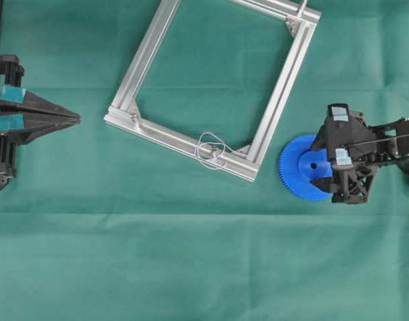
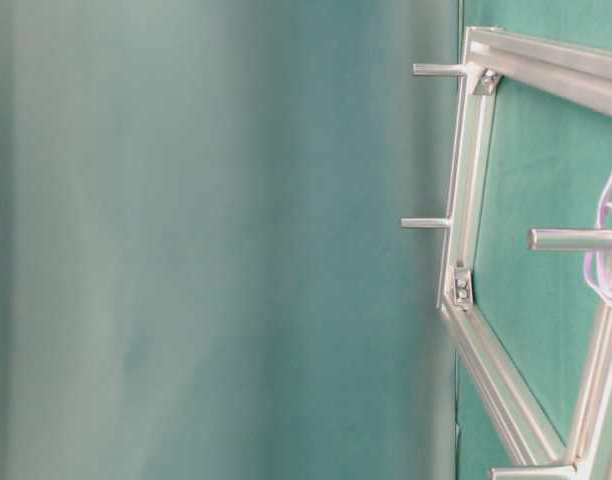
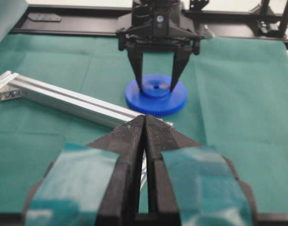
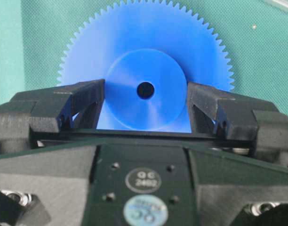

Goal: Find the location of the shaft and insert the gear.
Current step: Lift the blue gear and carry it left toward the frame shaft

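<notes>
Gripping the raised hub of the gear [image 1: 305, 167] at right of the overhead view, the right gripper [image 4: 145, 96] clasps it; the left gripper [image 3: 145, 123] is clenched, holding nothing.

frame [image 2: 506, 380]: right part cut off by table-level view's edge
gear [image 1: 301, 167]: right portion hidden under right gripper [image 1: 338, 137]
shaft [image 1: 206, 152]: too small overhead

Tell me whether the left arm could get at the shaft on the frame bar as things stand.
Probably yes: the left pincer sits shut at the left edge, and only bare green cloth and the frame lie between it and the shaft; the right pincer is far off.
</notes>
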You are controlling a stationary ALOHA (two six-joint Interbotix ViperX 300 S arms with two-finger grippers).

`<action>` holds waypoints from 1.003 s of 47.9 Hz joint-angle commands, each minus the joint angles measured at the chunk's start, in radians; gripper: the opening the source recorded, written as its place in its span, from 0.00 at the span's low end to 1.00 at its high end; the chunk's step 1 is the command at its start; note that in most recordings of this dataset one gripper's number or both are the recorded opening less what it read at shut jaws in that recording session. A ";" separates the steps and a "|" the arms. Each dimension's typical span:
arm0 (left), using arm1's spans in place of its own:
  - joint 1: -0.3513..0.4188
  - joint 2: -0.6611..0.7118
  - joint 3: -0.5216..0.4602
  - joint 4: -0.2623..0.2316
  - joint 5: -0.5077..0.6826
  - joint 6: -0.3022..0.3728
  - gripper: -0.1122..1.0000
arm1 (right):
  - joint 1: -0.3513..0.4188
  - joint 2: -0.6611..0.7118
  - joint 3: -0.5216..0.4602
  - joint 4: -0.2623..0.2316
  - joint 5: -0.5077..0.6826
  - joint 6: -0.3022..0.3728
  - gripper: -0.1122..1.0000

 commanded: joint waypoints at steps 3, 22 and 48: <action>0.003 0.006 -0.026 -0.002 -0.003 -0.002 0.11 | 0.000 0.015 -0.011 0.003 0.034 0.023 0.72; 0.003 0.009 -0.026 0.000 -0.003 -0.002 0.11 | 0.000 -0.127 -0.092 -0.012 0.161 0.029 0.72; 0.003 0.009 -0.025 -0.002 -0.003 -0.005 0.11 | -0.002 -0.278 -0.241 -0.038 0.385 0.031 0.72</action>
